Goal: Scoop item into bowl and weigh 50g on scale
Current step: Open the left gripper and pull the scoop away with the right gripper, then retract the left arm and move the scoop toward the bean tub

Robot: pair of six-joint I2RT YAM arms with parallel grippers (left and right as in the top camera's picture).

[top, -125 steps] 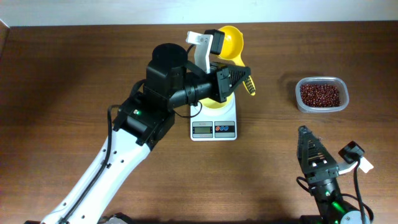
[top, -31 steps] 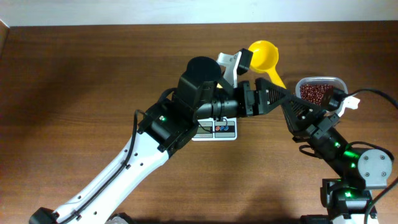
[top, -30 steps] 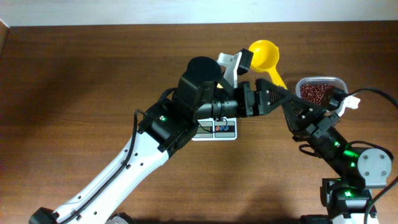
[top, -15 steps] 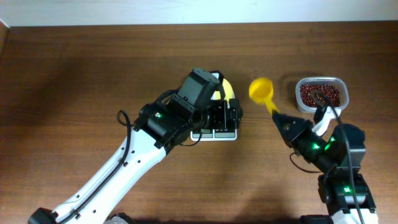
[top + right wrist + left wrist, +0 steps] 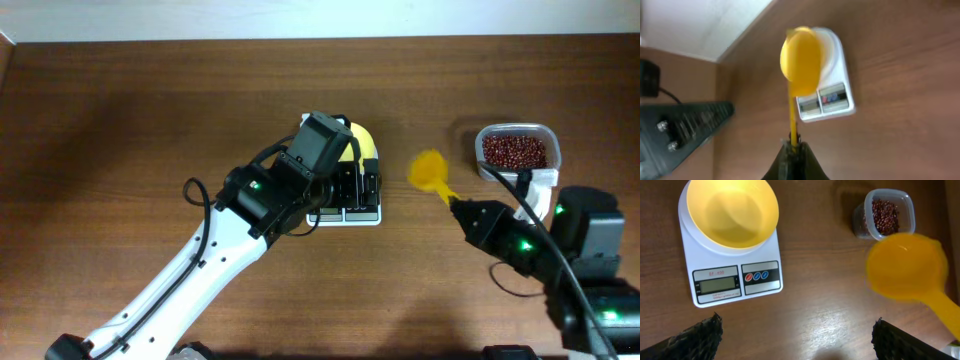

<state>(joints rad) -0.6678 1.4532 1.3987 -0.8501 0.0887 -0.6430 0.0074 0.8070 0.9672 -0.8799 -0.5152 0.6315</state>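
The pale yellow bowl (image 5: 732, 211) stands empty on the white scale (image 5: 715, 272). My left gripper (image 5: 795, 345) hovers wide open over the scale's front edge with nothing between its fingers (image 5: 699, 337). In the overhead view the left gripper (image 5: 358, 186) covers most of the scale (image 5: 345, 213) and bowl (image 5: 366, 142). My right gripper (image 5: 794, 146) is shut on the handle of the yellow scoop (image 5: 801, 59), whose cup (image 5: 430, 168) hangs blurred between scale and bean container, right gripper (image 5: 459, 204) just in front and to the right of it. The reddish-brown beans (image 5: 515, 151) lie in the clear container (image 5: 547, 166).
The left arm (image 5: 215, 255) stretches from the front left across the brown table (image 5: 120, 120) to the scale. The right arm's body (image 5: 575, 260) sits at the front right, just in front of the bean container. A pale wall strip runs along the table's far edge.
The left gripper let go of the scoop, opened wide and drew back over the scale. The right gripper closed on the scoop and took it over from the left gripper.
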